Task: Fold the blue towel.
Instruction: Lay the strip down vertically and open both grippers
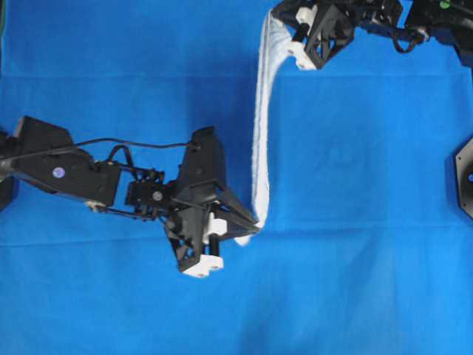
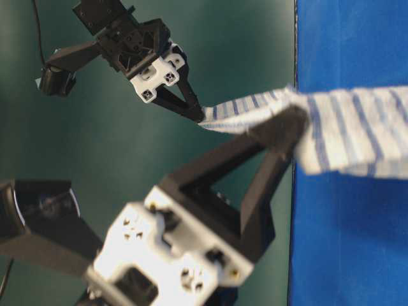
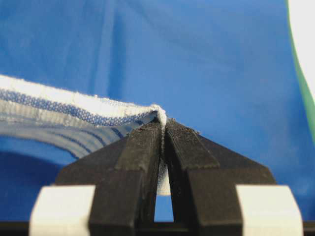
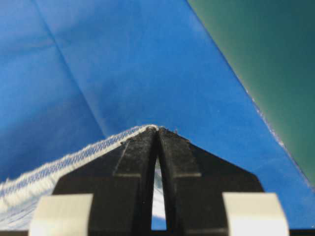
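Item count, referenced to the blue towel:

- Blue towel (image 1: 260,148): one. White woven cloth with dark-blue and pale-blue stripes.
- Grippers: two. The left gripper (image 1: 251,224) is at one end of the towel; the right gripper (image 1: 284,28) is at the other end.
- Fingers: two per gripper, four in total. The left pair of fingers (image 3: 142,152) is pressed together on a towel corner; the right pair of fingers (image 4: 140,152) is likewise.
- Plain blue sheet (image 1: 369,259): one, beneath the towel, covering the bench.
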Robot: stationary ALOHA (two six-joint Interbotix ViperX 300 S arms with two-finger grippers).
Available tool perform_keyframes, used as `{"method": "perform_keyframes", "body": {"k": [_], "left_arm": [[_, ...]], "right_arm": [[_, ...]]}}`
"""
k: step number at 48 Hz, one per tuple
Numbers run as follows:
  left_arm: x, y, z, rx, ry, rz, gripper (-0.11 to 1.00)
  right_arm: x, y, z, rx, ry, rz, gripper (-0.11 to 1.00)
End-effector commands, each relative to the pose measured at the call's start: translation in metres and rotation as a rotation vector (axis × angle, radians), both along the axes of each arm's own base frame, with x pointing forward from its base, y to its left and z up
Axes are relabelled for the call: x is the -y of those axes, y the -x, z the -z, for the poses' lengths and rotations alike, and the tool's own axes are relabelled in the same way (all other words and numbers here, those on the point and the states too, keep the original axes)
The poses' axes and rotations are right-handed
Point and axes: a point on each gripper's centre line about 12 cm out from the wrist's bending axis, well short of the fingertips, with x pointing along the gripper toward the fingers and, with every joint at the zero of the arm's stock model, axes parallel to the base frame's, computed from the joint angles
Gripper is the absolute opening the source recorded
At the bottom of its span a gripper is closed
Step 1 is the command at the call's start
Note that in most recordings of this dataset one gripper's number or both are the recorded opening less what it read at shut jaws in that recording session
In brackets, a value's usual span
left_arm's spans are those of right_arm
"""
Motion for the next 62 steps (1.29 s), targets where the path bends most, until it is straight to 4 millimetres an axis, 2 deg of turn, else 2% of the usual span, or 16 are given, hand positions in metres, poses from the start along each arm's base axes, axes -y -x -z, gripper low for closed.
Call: {"method": "perform_keyframes", "body": {"k": [1, 8, 19, 26, 29, 37, 46, 56, 62], "left_arm": [[0.000, -0.011, -0.014, 0.049, 0.006, -0.003, 0.01], [-0.003, -0.031, -0.017, 0.079, 0.003, -0.014, 0.01], [-0.001, -0.067, -0.024, 0.141, -0.035, 0.003, 0.01], [0.001, -0.083, -0.024, 0.182, -0.038, 0.005, 0.01], [0.000, -0.083, -0.023, 0.185, -0.038, 0.003, 0.01], [-0.003, -0.068, -0.011, 0.146, -0.030, -0.004, 0.01], [-0.008, -0.030, 0.014, 0.047, -0.005, -0.024, 0.01], [-0.011, 0.009, 0.034, -0.023, 0.054, -0.059, 0.01], [-0.011, 0.020, 0.039, -0.034, 0.072, -0.070, 0.01]], "right_arm": [[0.004, 0.000, -0.014, 0.034, 0.025, 0.005, 0.03], [0.003, 0.015, -0.013, 0.032, 0.018, 0.025, 0.02], [-0.003, 0.049, -0.012, 0.035, 0.012, 0.061, 0.03], [-0.004, 0.053, -0.009, 0.013, 0.000, 0.067, 0.03], [-0.002, 0.050, -0.004, -0.003, -0.008, 0.068, 0.03], [0.008, 0.029, 0.014, -0.046, -0.032, 0.063, 0.03], [0.022, -0.003, 0.034, -0.078, -0.042, 0.046, 0.03], [0.032, -0.026, 0.037, -0.054, -0.027, 0.033, 0.03], [0.033, -0.036, 0.037, -0.049, -0.022, 0.024, 0.03]]}}
